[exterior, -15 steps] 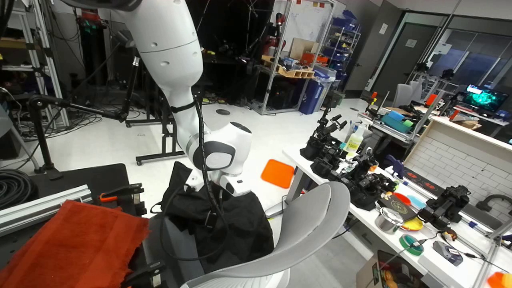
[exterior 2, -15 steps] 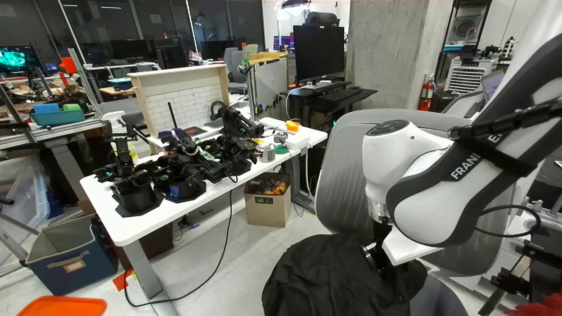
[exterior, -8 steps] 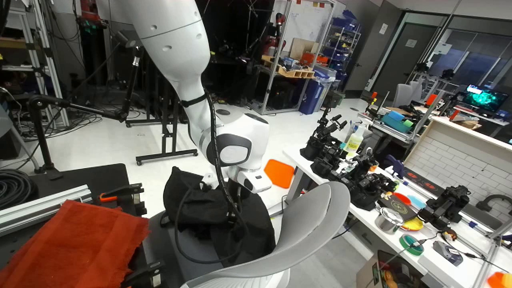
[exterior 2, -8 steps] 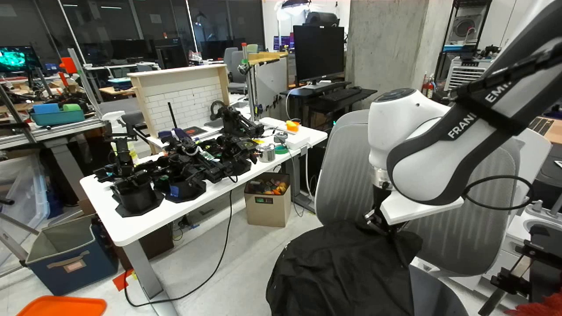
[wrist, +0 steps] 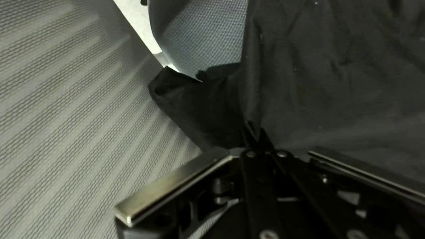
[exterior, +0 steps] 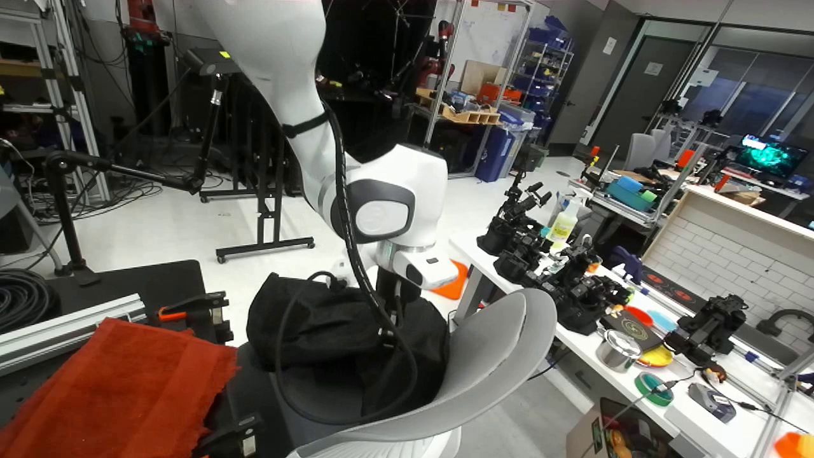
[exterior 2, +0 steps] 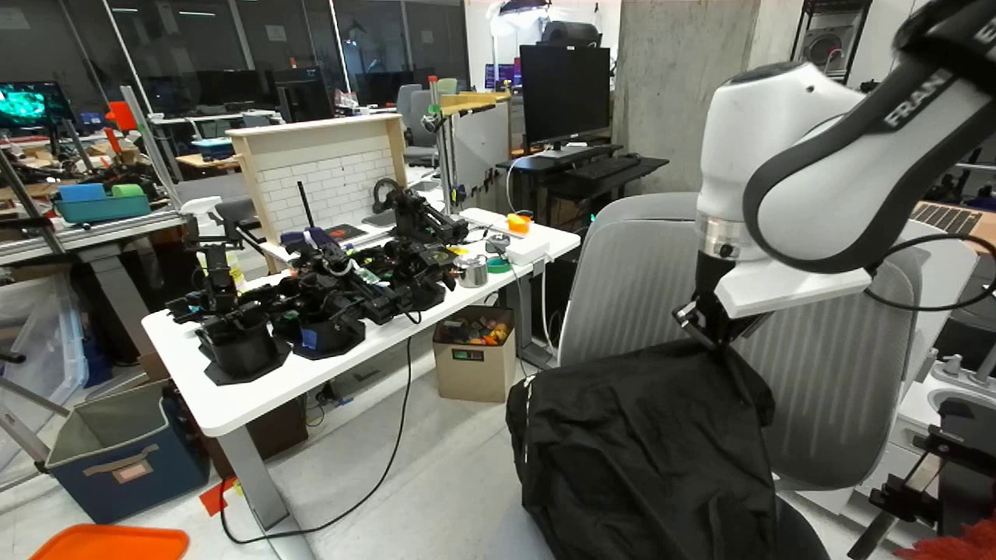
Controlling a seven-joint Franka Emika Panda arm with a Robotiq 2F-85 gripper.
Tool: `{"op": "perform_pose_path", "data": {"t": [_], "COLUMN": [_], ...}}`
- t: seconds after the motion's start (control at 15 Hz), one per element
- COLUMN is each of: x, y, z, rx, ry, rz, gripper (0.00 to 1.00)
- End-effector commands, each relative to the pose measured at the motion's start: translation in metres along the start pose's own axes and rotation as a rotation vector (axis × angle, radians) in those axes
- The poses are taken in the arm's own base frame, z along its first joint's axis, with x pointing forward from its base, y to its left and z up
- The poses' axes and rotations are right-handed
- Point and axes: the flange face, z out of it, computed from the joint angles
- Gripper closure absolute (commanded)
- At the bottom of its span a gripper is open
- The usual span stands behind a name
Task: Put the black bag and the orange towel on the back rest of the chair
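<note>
Right in front of the back rest (exterior 2: pixel 638 288) of the gray chair (exterior: pixel 502 381), you had your gripper (wrist: pixel 257 139) pinched narrow, with a fold of the black bag (exterior 2: pixel 646 443) caught in it. The wrist view made that pretty clear: cloth bunched up right at the grip and fanned out from there. So the bag hung off your gripper, draping down over the seat (wrist: pixel 206 36). Its bottom end actually rested on the seat. One corner stuck out toward the mesh of the back rest too, but I couldn't say if it touched. In an exterior view your gripper showed lower than the back rest's top edge, kinda mid-panel.

As for the orange towel (exterior: pixel 121 388), you had it lying on the dark tabletop (exterior: pixel 146 280), right beside a metal bar (exterior: pixel 63 340) and near a couple of black clamps (exterior: pixel 197 308), apart from the bag.

Near the chair you also had a white table (exterior 2: pixel 222 408) loaded with black hardware (exterior 2: pixel 241 350) and a steel pot (exterior 2: pixel 471 272), with a tan bin (exterior 2: pixel 475 381) on the floor by it. Bin had a bunch of small colorful stuff (exterior 2: pixel 494 336) inside. A flat orange thing (exterior 2: pixel 109 543) lay on the floor just in front of a blue fabric bin (exterior 2: pixel 156 494).
</note>
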Motion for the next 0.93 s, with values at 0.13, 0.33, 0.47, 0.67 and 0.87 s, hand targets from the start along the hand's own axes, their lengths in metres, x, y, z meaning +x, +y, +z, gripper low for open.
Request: {"op": "perform_pose_path", "data": {"t": [0.13, 0.33, 0.47, 0.67, 0.87], "x": [-0.026, -0.024, -0.019, -0.011, 0.006], "y": [0.017, 0.029, 0.043, 0.073, 0.116], "z": [-0.117, -0.183, -0.228, -0.293, -0.353], "rx": [0.096, 0.133, 0.161, 0.202, 0.255], "ry": [0.204, 0.273, 0.3, 0.315, 0.335], "rz": [-0.126, -0.142, -0.133, -0.094, -0.032], "gripper": [0.99, 0.99, 0.99, 0.99, 0.99]}}
